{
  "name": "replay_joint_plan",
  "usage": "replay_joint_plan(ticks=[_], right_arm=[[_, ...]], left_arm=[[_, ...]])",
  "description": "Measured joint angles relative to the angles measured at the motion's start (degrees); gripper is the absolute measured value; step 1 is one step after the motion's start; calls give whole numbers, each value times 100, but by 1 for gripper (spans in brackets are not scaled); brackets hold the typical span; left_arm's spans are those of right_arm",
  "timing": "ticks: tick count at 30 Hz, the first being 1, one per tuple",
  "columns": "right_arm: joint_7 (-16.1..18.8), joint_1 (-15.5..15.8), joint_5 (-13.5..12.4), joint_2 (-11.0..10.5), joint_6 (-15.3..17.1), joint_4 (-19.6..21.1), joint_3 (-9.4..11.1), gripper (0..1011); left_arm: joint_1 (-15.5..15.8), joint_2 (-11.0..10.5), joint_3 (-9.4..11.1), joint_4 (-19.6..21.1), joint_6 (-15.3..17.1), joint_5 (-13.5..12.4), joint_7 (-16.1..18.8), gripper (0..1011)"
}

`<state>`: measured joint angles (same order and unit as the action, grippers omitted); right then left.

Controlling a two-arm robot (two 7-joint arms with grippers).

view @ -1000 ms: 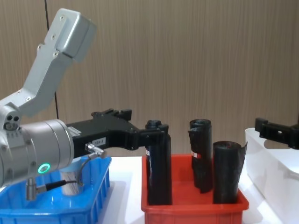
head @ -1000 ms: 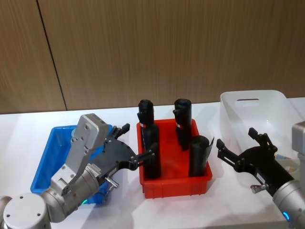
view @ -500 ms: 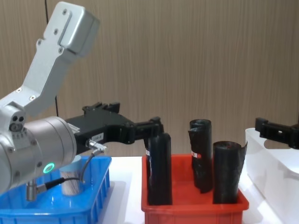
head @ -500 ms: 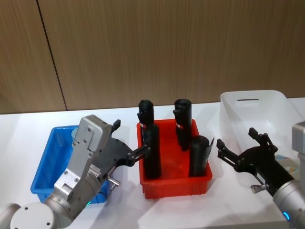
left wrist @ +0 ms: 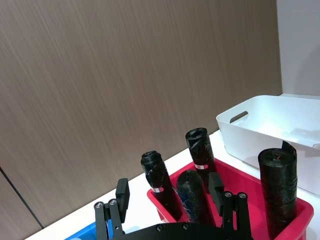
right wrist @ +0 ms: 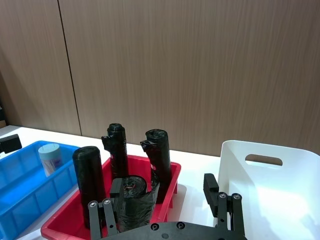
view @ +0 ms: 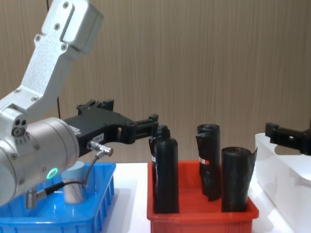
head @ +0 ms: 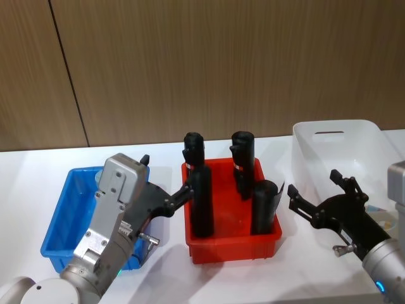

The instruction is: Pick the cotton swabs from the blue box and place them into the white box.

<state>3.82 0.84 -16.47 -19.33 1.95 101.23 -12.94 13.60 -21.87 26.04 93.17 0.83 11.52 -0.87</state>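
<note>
The cotton swabs [right wrist: 51, 157] jar sits toward the far end of the blue box [right wrist: 20, 197]: a little clear cylinder with a light blue round lid and pale stuff inside. In the head view the left arm [head: 111, 234] blocks nearly all of it, and in the chest view a cable [view: 90, 167] crosses in front of it. The box is shallow bright plastic with ribbed sides.

The left gripper [head: 166, 176] hangs above the box's right edge, fingers spread wide with nothing between them. Its near fingertip is right up against the front-left black roll [head: 201, 202], and I can't tell if it's actually touching.

Four of those rolls stand upright in the red bin [head: 234, 244]. They've got wrinkly matte wrapping, a couple with small red-and-white labels.

The right gripper [head: 312, 182] hovers between the red bin and the white box [head: 335, 149], fingers apart too, empty. That box is translucent with a rounded rim and an oval handle cutout, and its right end is cut off at the frame edge.
</note>
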Motion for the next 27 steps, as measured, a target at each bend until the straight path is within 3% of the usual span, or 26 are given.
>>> replay_joint_plan(ticks=[16, 27], right_arm=[[75, -11, -8, -4, 45, -15, 6, 1002], [502, -127, 35, -25, 303, -168, -5, 1001]], left_arm=[[-3, -3, 1, 6, 0, -5, 25, 1004], [-1, -3, -2, 5, -4, -3, 25, 1004]])
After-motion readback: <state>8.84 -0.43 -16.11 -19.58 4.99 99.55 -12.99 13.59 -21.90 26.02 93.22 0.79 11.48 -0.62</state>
